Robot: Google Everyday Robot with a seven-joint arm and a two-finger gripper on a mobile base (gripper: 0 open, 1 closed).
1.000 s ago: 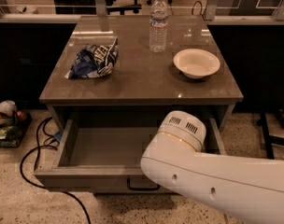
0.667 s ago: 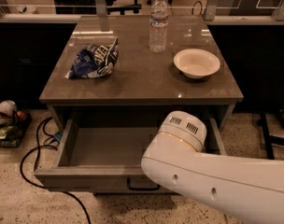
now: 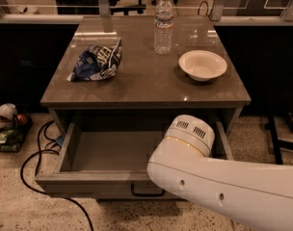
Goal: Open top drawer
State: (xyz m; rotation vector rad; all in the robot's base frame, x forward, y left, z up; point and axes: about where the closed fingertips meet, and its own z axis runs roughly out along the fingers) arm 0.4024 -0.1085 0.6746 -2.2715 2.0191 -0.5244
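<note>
White robot arm (image 3: 223,186) fills 5 o'clock, hiding gripper beneath it; open or shut: can't tell. Grey top drawer (image 3: 88,181) pulled out at arm's 9 o'clock, black handle (image 3: 145,192) partly covered by arm, right side hidden. Table (image 3: 146,88) at 12 o'clock w/ bottle (image 3: 163,25), bowl (image 3: 203,65), crumpled bag (image 3: 97,61). View nearly unchanged vs 0.7 s ago.

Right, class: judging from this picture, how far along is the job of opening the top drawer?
Done: the top drawer stands pulled out, its bare grey inside showing. In hand: nothing visible; the gripper is out of sight, likely behind the white arm at the drawer's front. Left: probably only drawing the arm away.
</note>
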